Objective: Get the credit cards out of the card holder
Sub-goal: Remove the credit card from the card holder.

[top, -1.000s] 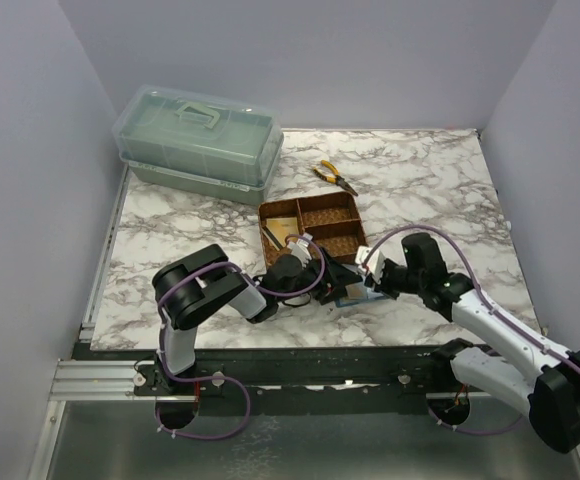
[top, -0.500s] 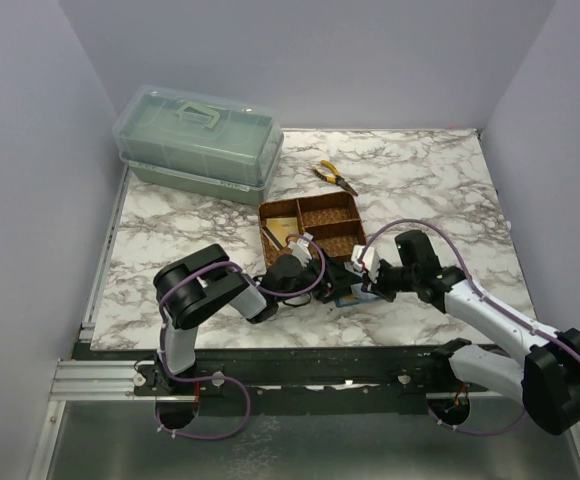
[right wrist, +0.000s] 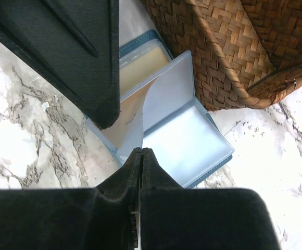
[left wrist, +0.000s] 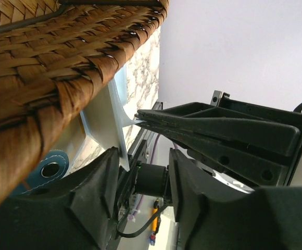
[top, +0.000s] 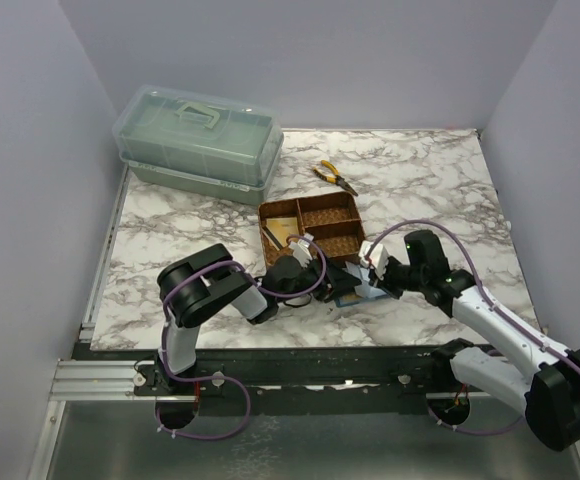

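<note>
The teal-blue card holder lies open on the marble, right against the woven tray. One of its clear sleeves is lifted and curved. My right gripper is shut on that sleeve's edge. A yellowish credit card shows inside the pocket beneath. In the left wrist view the pale sleeve stands upright, pinched by the right gripper's fingers. My left gripper is open with nothing between its fingers, the sleeve's edge beside one finger. From above, both grippers meet over the card holder.
The brown woven tray sits just behind the card holder and holds small items. Yellow-handled pliers lie farther back. A lidded green plastic box stands at the back left. Walls close in both sides.
My right gripper closed onto the sleeve's edge and drew slightly to the right. The left gripper's fingers have come closer together.
</note>
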`<state>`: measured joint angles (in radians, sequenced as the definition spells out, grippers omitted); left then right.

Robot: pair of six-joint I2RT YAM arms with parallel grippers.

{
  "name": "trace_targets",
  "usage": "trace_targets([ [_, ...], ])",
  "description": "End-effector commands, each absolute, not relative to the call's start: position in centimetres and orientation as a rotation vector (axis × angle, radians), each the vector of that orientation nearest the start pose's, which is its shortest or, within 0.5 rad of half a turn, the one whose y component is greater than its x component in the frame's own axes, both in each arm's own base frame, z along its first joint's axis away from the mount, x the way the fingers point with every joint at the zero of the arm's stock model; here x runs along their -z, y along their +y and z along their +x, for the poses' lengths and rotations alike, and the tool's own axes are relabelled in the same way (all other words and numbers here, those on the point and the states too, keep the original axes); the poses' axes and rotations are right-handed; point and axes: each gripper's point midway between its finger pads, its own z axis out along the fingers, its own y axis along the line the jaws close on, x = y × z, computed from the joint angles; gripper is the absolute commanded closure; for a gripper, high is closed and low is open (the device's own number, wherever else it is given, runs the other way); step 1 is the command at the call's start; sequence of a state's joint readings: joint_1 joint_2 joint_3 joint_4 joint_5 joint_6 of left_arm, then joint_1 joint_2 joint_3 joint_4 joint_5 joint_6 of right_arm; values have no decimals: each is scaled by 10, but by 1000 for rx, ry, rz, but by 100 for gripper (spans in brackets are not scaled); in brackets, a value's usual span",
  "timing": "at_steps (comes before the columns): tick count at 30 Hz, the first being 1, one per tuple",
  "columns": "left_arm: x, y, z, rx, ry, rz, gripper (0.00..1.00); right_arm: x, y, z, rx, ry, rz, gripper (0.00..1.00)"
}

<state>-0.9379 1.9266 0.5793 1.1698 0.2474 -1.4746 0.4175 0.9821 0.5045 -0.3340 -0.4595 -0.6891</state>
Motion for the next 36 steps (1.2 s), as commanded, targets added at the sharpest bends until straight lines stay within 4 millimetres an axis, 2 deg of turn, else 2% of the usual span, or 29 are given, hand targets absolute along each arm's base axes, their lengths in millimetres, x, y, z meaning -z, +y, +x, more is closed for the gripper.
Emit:
trace_targets([
  [1, -82, -417, 197, 1838, 2209, -332, 55, -73, 144, 219, -344, 1893, -1390, 100],
  [7, -76, -422, 196, 1845, 2234, -327, 66, -67, 134, 216, -301, 1939, -1399, 100],
  [12, -65, -423, 196, 1823, 2274, -348, 74, -73, 137, 209, -333, 1915, -1400, 100],
  [21, -45, -415, 194, 1735, 2354, -384, 69, -71, 134, 210, -317, 1932, -1399, 100],
  [28, -35, -412, 192, 1685, 2395, -385, 70, -67, 122, 215, -234, 1990, -1370, 100],
  [36, -30, -414, 192, 1663, 2418, -374, 71, -59, 110, 211, -193, 2087, -1386, 100],
])
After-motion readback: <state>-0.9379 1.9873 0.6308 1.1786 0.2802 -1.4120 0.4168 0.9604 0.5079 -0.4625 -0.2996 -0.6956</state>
